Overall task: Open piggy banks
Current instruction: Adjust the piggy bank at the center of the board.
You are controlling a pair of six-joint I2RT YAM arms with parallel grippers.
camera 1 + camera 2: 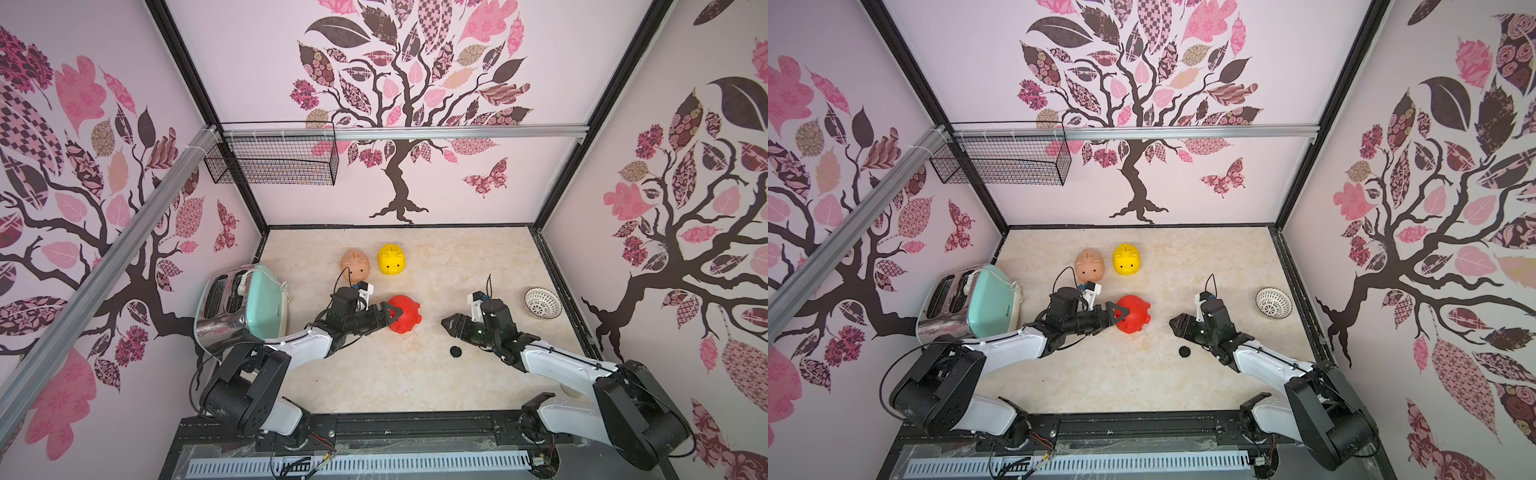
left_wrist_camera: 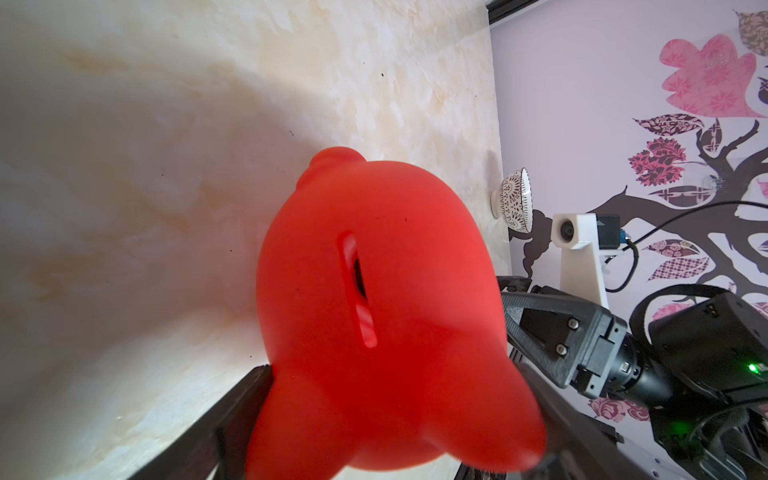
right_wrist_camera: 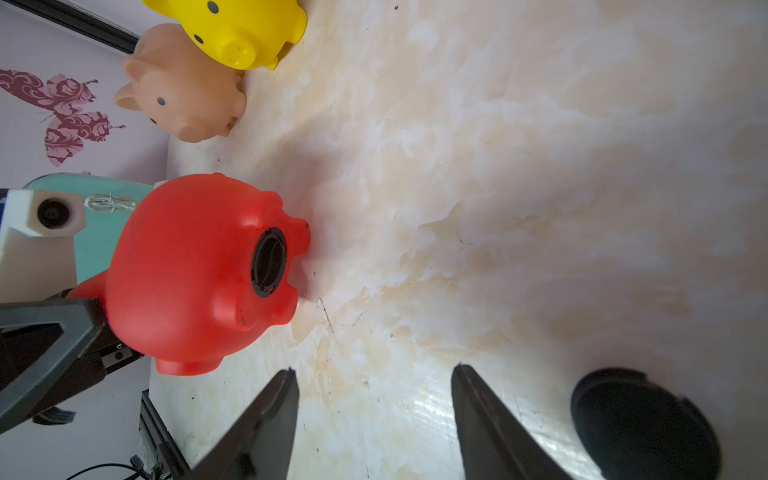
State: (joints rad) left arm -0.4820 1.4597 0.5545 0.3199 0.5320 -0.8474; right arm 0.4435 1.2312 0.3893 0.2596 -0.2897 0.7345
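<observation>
Marbled tabletop, tree-print walls. Left claw straddles the red pig with jaws wide; can't tell if it's gripping or letting go. The belly hole is open and turned right toward the right claw, which is spread and empty. The plug lies just near of it. Peach pig and yellow pig stand far-centre, probably unopened. Peach is just far of the left claw, so that claw is nearer.

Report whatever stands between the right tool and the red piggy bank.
Nothing visible. Only tabletop lies between the right tool and the red piggy bank. The black plug lies beside the tool, out of that path.
</observation>
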